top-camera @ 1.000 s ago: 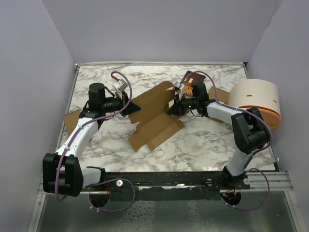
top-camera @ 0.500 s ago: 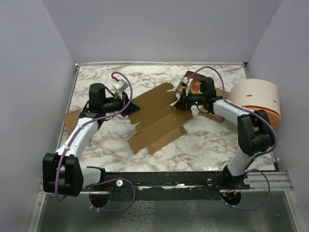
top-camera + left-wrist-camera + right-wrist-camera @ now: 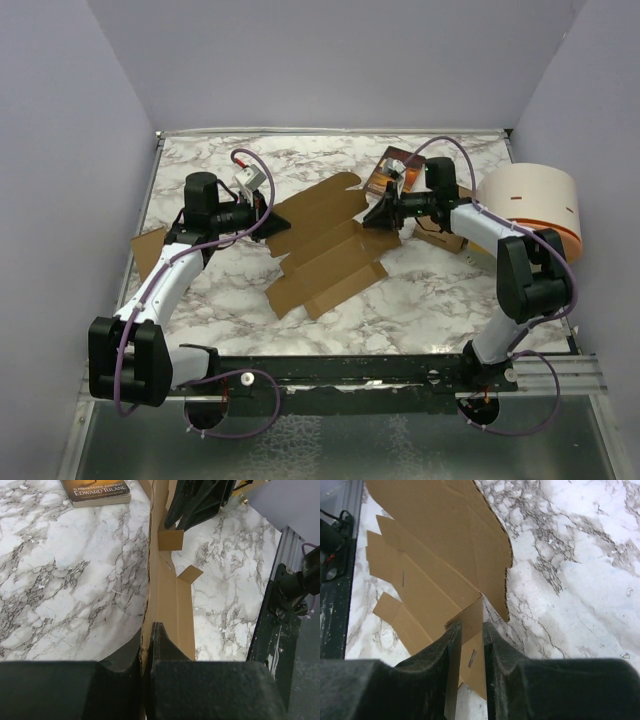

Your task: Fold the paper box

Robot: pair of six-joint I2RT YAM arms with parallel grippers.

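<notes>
Opened out and held tilted above the grey-veined white marble table (image 3: 420,290): the tan-brown die-cut cardboard paper box (image 3: 325,245), left of the round white drum with an orange band (image 3: 525,205) and well apart from it. Clamped at the edge farthest from the drum by the left gripper (image 3: 262,215), jaws pressed together on the cardboard. Straddled on the drum side by the right gripper (image 3: 383,212), jaws slightly spread, with a small raised flap loose between them. Best to keep the left pinch firm as an anchor, close the right again low on the flap near its crease, then swing it over along the scored line rather than drag the sheet toward the drum. Compared with a second ago: right gripper drawn back toward the drum, its tight pinch loosened, the drum-side panel seemingly lying flatter, and more uncovered of the dark reddish-brown printed booklet (image 3: 392,172) behind and left of the drum.
</notes>
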